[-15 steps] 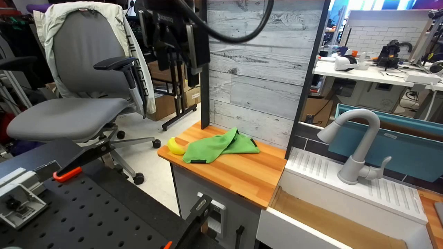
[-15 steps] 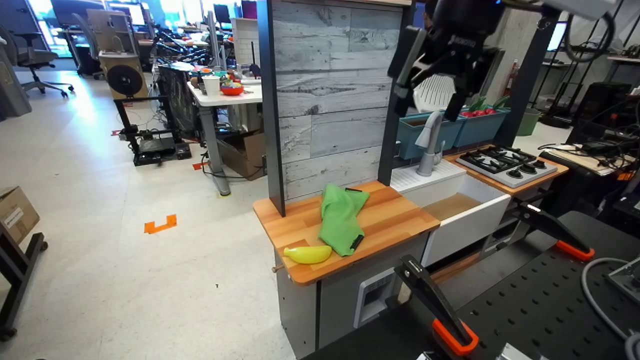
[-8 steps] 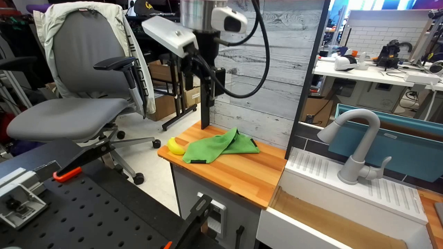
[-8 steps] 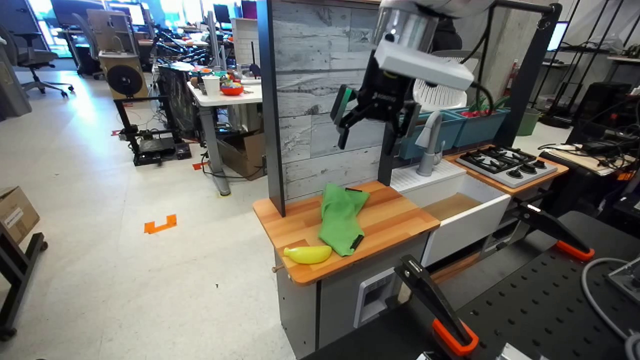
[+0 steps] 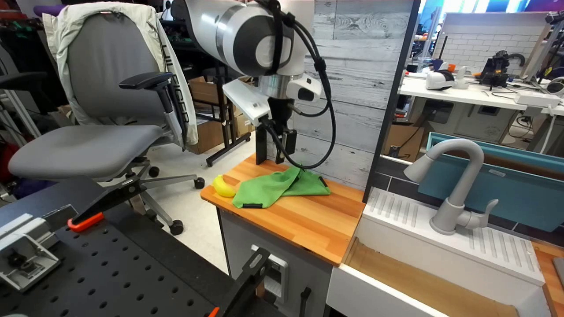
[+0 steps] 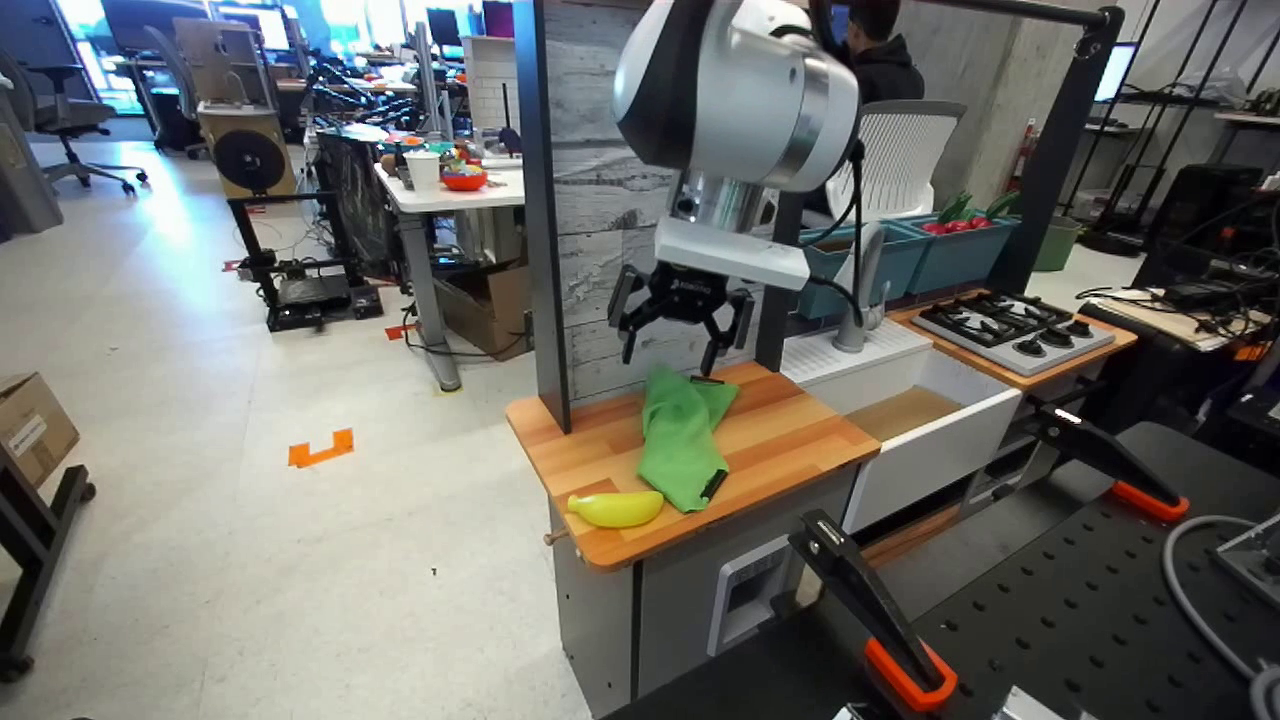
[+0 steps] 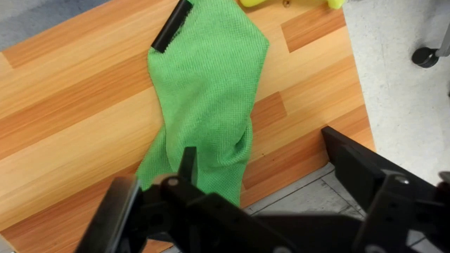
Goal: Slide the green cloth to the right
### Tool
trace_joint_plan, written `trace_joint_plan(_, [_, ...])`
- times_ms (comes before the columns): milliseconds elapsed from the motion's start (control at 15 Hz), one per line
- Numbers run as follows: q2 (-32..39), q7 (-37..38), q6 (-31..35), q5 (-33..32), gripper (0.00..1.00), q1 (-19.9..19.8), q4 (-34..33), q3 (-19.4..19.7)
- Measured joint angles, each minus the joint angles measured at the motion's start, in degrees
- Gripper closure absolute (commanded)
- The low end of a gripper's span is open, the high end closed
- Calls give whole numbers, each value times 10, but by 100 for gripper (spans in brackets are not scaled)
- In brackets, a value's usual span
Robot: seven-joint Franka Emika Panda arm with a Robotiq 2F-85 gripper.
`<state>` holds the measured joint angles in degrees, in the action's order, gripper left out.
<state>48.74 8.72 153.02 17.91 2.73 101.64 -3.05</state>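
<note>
Jaws spread wide and gripping nothing, the robot arm hangs over the wall-side end of a green cloth in an exterior view. The cloth lies rumpled on the wooden desk, a yellow banana just beside it toward seven o'clock, the white sink off at three. We judge this the approach, with the slide not yet begun. In the wrist view one jaw shows against the fabric, the other beyond its edge, so we would shift slightly toward nine o'clock there before lowering straight down. We would pinch the fold at a light touch rather than scrape wood, minding the grey wall panel at twelve o'clock of the cloth. Then, we think, a slow, low pull toward three o'clock, sinkward, should carry the cloth with the least bunching and leave the banana where it sits.
</note>
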Motion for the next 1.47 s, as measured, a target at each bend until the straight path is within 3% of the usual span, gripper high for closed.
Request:
trace_joint_plan(467, [106,40,-1,-33,0,10,-103,21])
trace_joint_plan(1467, [211,63,-10,-77,0,18,-228,57])
